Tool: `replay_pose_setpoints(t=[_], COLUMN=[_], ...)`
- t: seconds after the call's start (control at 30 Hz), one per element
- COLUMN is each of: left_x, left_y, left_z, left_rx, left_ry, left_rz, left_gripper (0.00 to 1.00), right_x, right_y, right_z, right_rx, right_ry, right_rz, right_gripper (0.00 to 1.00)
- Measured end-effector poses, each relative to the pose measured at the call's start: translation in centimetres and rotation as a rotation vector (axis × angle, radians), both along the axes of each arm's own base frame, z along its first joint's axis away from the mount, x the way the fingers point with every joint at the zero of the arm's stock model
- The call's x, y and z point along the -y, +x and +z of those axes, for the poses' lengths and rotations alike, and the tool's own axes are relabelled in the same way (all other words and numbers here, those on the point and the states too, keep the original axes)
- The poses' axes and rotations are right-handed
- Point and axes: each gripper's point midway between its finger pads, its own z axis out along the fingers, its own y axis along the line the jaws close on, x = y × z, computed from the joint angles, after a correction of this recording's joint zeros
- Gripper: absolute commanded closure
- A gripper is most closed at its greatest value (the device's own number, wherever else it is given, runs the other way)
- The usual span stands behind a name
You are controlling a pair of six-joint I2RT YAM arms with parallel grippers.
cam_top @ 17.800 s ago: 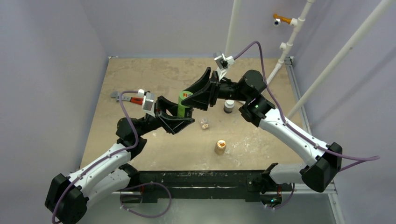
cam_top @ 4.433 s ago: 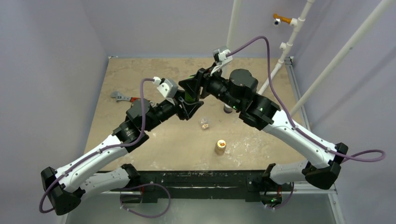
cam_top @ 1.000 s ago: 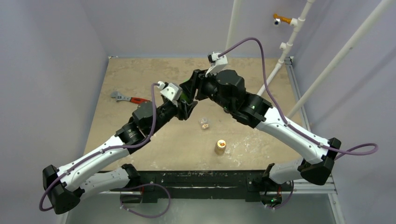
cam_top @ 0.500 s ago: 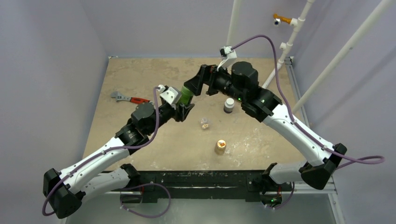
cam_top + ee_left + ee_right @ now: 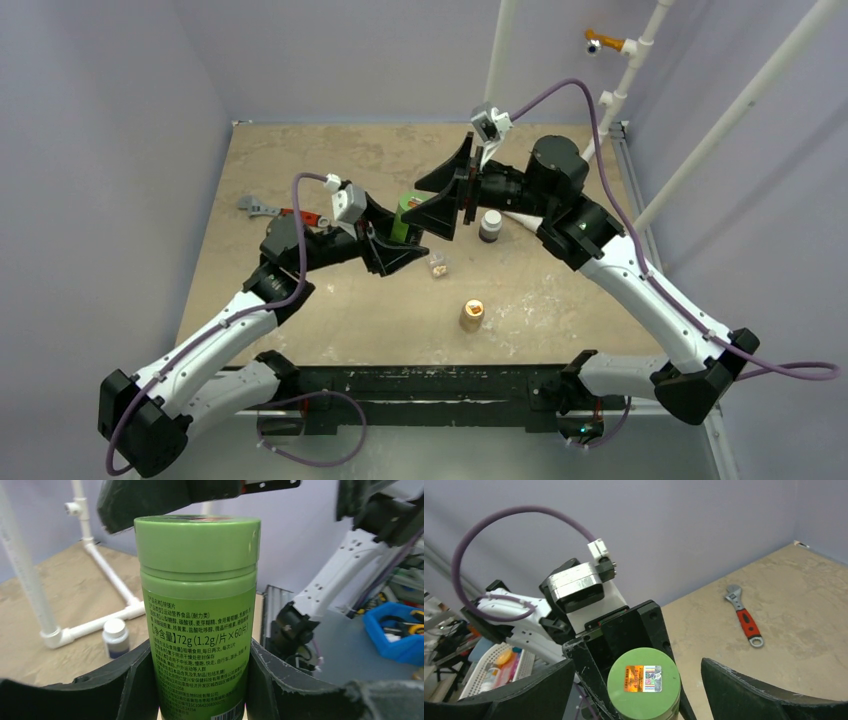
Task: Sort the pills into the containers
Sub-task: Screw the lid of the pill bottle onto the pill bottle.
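In the middle of the scene, the tall green plastic pill bottle with its green screw cap (image 5: 199,605) stands upright in the left gripper (image 5: 392,243). It seems to be held high above the scuffed tan tabletop (image 5: 300,160). The gripper's black fingers (image 5: 137,680) are clamped on the lower body of the bottle, one on each side of the label. That low grip leaves the whole cap bare, most likely so that this arm can brace the bottle while the other arm works the lid.

The right gripper (image 5: 440,200) comes in from the far right with its jaws spread wide, one on either side of the cap and neither touching it. Its wrist view looks straight down on the cap's small foil sticker, so it appears lined up to close on the cap and twist.

The small transparent rectangular plastic case (image 5: 437,264) sits on the table just near and right of the held bottle. It lies between that bottle and the short tan-orange bottle (image 5: 471,314), which stands nearer the arm bases. Something pale shows inside the case, but single pills cannot be made out. No loose pills show on the table, so the rest are probably in the capped bottles.

The dark brown white-capped bottle (image 5: 490,225) stands to the right of the grippers. A red-handled adjustable wrench (image 5: 272,210) lies well off to the left, clear of the work
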Motion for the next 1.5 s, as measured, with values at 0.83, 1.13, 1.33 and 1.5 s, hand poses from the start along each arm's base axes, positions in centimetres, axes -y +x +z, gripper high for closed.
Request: replay_pose_setpoints(t=[0.83,1.13,1.33,1.5], left_x=[1.3,1.3,1.2,0.6], left_y=[-3.2,-3.1,-1.5,0.4], left_z=[2.3,1.9,1.2,0.8], left_rx=[-0.057,-0.082,-0.108,-0.099], left_ry=[-0.113,-0.101,-0.047,0.005], left_rz=[-0.280,-0.276,-0.170,-0.022], left_gripper=[1.00,1.00,1.00,1.00], right_x=[-0.4,-0.3,-0.2,-0.1], right_y=[-2.7,-2.1,-0.3,1.7], right_z=[0.7,0.2,-0.7,-1.2], right_rx=[0.042,0.014,-0.034,-0.080], right_ry=[0.052,0.036,-0.008,-0.055], right_rz=[0.186,0.148,0.044,-0.094], right_gripper=[0.53,0.81,0.91,0.96])
